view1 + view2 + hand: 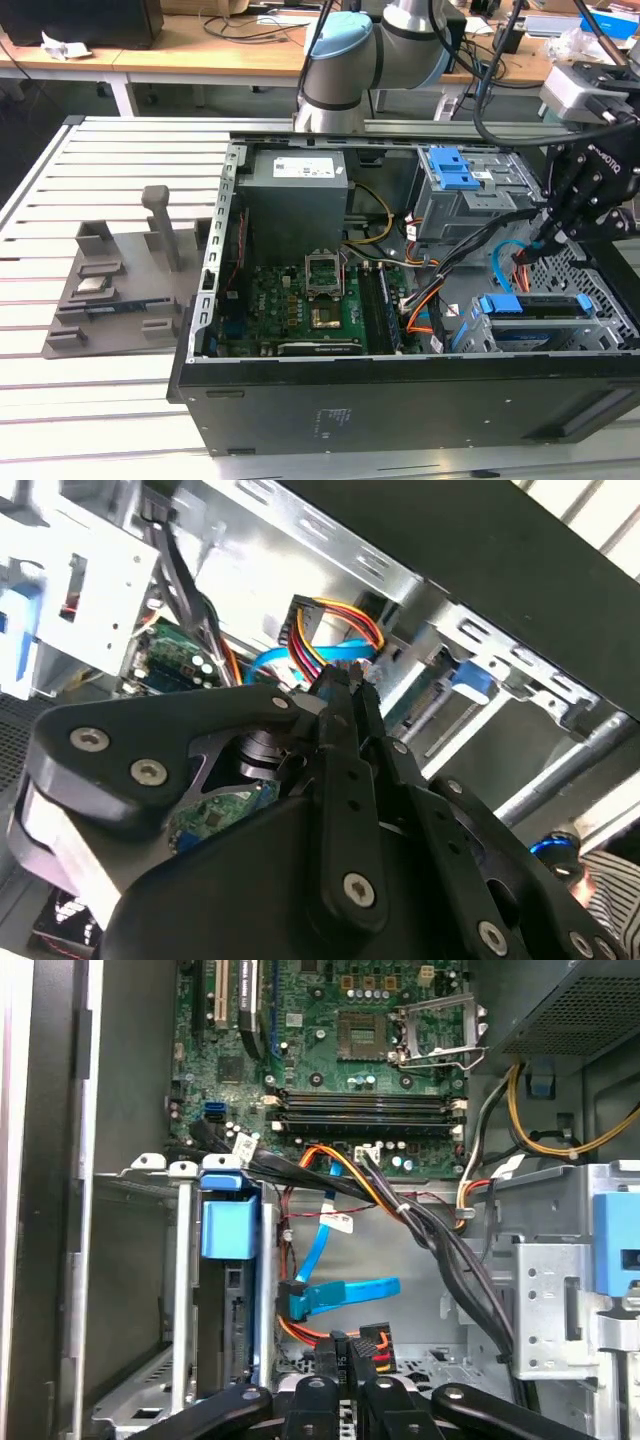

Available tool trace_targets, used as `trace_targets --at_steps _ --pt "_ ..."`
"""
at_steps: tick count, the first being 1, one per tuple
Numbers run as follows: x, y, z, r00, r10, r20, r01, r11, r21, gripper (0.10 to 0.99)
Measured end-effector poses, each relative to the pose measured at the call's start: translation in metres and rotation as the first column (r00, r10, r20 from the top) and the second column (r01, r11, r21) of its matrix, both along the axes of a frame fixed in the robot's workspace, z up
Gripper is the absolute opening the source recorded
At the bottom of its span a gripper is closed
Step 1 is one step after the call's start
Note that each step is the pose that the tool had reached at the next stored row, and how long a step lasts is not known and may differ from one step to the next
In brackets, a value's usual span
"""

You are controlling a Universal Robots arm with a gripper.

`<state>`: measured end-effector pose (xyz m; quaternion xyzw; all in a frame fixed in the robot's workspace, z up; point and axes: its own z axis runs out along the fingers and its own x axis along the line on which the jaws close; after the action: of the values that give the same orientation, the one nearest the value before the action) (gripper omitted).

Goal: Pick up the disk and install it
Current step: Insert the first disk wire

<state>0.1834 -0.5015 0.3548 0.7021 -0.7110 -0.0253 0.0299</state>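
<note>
Examining the exterior view: an open computer case [400, 400] lies on its side on a slatted table [100, 400], interior exposed.

Item 1, the disk [533, 304]: it sits inside a drive bay at the near corner of the case on the exterior view's right, with its blue frame edge showing above the bay's metal walls. In the first wrist view the disk [226, 1230] stands on edge between the bay's rails, its blue end tab facing the motherboard [370, 1050]. Nothing is touching it.

Item 2, the gripper [540, 243]: it hangs over the far-right part of the case interior, just beyond the disk's bay and apart from the disk. In the second wrist view the gripper [345, 690] has its fingers drawn together, tips against a bundle of coloured wires [335, 630]. In the first wrist view the gripper [355, 1365] sits at a black connector with red and orange leads. Whether the fingers actually pinch that connector cannot be determined.

Item 3, surroundings: a blue data cable [340, 1295] lies loose beside the bay. A grey metal cage [465, 185] with a blue latch stands at the far right, and a large grey box [297, 185] at the far centre. A grey fixture tray [120, 280] rests on the table on the exterior view's left, right beside the case
</note>
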Motion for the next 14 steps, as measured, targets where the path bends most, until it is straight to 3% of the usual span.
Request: trace_targets --at_steps 4,6,9,14 --pt "0.0001 -0.0236 -0.0005 1.0000 0.000 0.0000 0.000 0.9999 -0.014 0.169" --pt "0.0001 -0.0316 -0.0010 1.0000 0.000 0.0000 0.000 0.9998 -0.019 0.169" --pt "0.0001 -0.0395 -0.0034 1.0000 -0.001 -0.0001 0.001 0.9997 -0.023 0.169" --pt "0.0012 -0.0390 -0.0073 0.9997 -0.024 0.0000 0.024 0.9994 -0.026 0.169"
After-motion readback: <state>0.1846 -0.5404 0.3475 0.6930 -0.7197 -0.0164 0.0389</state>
